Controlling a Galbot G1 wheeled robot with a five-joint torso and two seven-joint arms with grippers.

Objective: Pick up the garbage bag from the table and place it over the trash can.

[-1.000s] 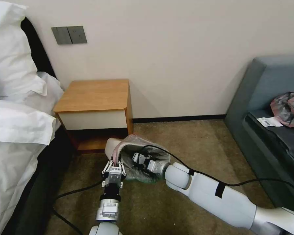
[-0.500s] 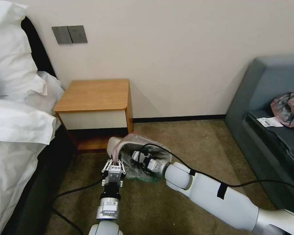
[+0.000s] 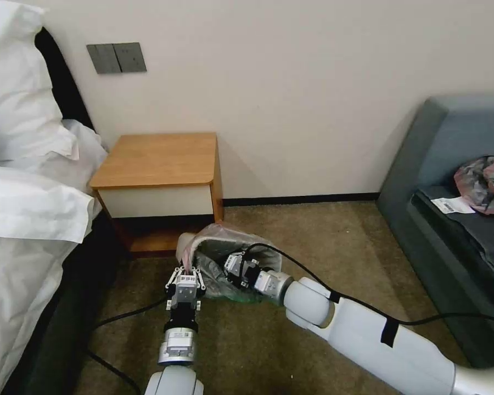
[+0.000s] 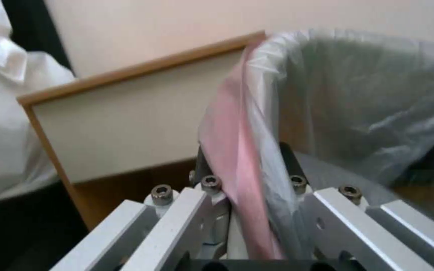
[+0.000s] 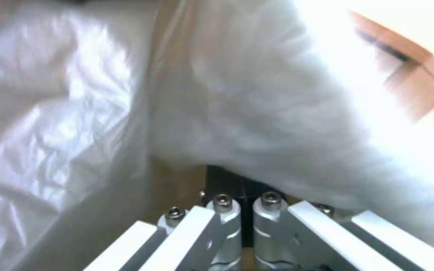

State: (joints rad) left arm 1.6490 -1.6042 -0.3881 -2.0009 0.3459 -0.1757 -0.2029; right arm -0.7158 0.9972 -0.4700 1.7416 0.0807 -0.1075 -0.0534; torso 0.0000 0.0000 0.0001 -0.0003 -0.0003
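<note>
Plainly, the surface stood bare at twelve o'clock, and the trash can sat on the carpet just in front of it, the garbage bag already draped over most of its mouth. The right pincer reached in from four o'clock, inside the bag; its tips looked drawn close together with no film visibly between them. The left pincer at six o'clock was clamped on the pink hem at the near-left rim. Judged from this, the step wanted a gentle outward stretch, the hem drawn down past the rim without tipping the light can.
</note>
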